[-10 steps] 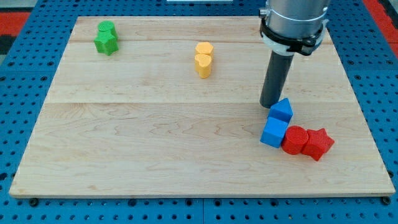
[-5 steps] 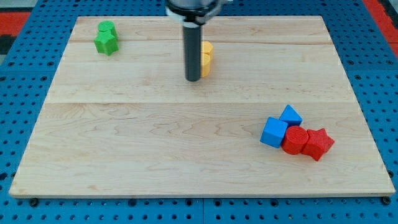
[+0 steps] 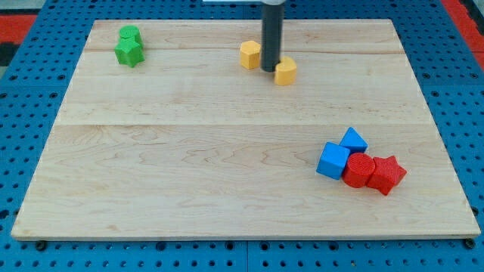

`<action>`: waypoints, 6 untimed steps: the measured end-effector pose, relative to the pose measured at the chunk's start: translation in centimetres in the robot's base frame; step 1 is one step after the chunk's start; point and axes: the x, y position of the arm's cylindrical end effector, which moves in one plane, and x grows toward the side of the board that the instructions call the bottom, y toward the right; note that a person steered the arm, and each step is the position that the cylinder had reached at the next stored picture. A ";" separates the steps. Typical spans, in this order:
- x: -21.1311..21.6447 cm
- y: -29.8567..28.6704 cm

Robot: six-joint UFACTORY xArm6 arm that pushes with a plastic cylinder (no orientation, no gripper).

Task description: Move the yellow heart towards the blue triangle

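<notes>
The yellow heart (image 3: 285, 72) lies on the surface (image 3: 189, 151) near the view's top, touching the rod's tip (image 3: 271, 70) at its 3 o'clock; another yellow block (image 3: 250, 54) sits at the tip's 10 o'clock. The blue triangle (image 3: 352, 140) lies well apart, at the heart's 5 o'clock. My gripper shows as the dark rod.

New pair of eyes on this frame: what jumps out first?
The dark rod near the view's top, my tip set down between two yellow blocks: the yellow heart touching it on the right, another yellow block to its left. Next, the tight blue-and-red cluster at lower right, where the blue triangle sits above a blue cube.
</notes>
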 end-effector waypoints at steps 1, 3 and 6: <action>0.5 1.7; 0.1 5.5; 6.6 6.3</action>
